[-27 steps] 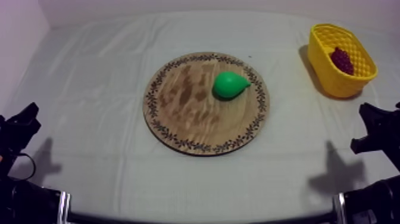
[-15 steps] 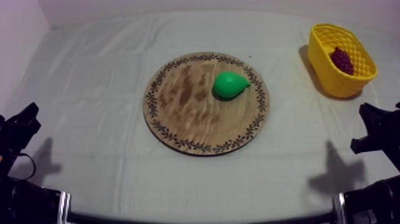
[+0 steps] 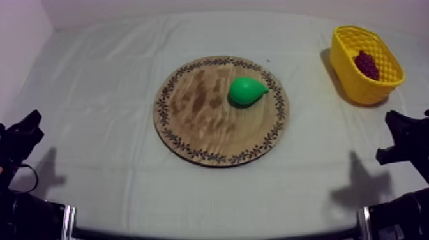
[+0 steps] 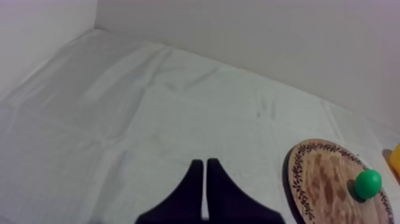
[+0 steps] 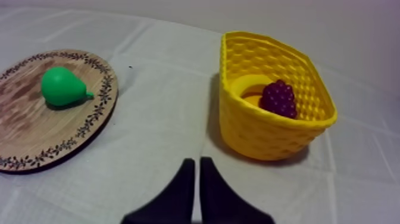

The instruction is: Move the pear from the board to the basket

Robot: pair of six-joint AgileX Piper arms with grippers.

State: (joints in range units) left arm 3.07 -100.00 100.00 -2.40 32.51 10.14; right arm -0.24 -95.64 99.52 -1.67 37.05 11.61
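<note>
On the board (image 3: 191, 127), the pear (image 3: 247, 91) lies untouched | my left pincer (image 4: 204, 164) and right pincer (image 5: 196, 162) closed, empty | nothing has moved; pick not begun | basket (image 3: 350, 80) at my right

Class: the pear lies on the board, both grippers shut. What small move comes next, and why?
Probably the right gripper should open and reach toward the pear: it lies untouched on the wooden board, and the yellow basket stands on that arm's side.
</note>
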